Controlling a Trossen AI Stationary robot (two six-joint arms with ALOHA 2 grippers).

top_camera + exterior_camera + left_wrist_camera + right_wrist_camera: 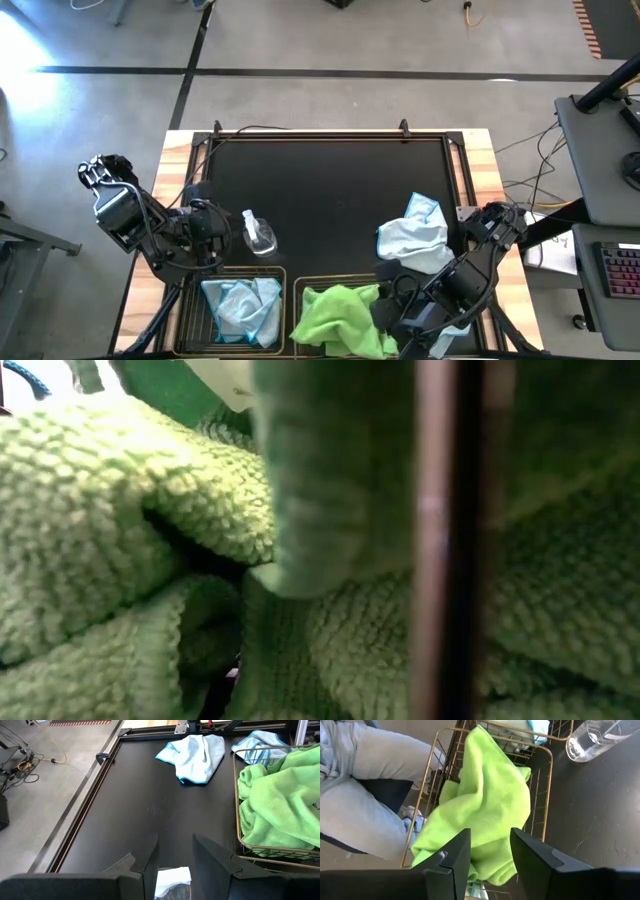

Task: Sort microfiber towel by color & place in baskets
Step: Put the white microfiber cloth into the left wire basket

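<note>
Right gripper (487, 855) above the right basket (300, 283) at the desk's near edge, fingers (532, 857) parted a moderate gap, nothing between them, green towel (487, 805) heaped directly beyond the tips. Contact with the cloth not possible to tell. Same green towel (345, 318) spilling over the basket's rim in the overhead view, and filling the low view (120, 530) behind a thin vertical wire.

Left gripper (175, 857) waiting at the desk's near left, fingers (212, 855) parted, empty, poised over the spray bottle (258, 233), its white top (172, 880) visible just below the tips. Touching or not: cannot tell.

Left basket (190, 310) beside the right one, holding a crumpled pale blue towel (240, 305). Second pale blue towel (415, 238) loose on the black mat, near the right arm, well apart from the bottle; seen again from the left wrist (192, 755) lying rumpled to the left of the green-filled basket (236, 805).

Black mat covering the desk (480, 150), light wood showing along both sides. Grey concrete floor beyond, with cables and a dark tape line. Person's legs in pale trousers (375, 785) seated close by the right basket, in the right wrist view.
</note>
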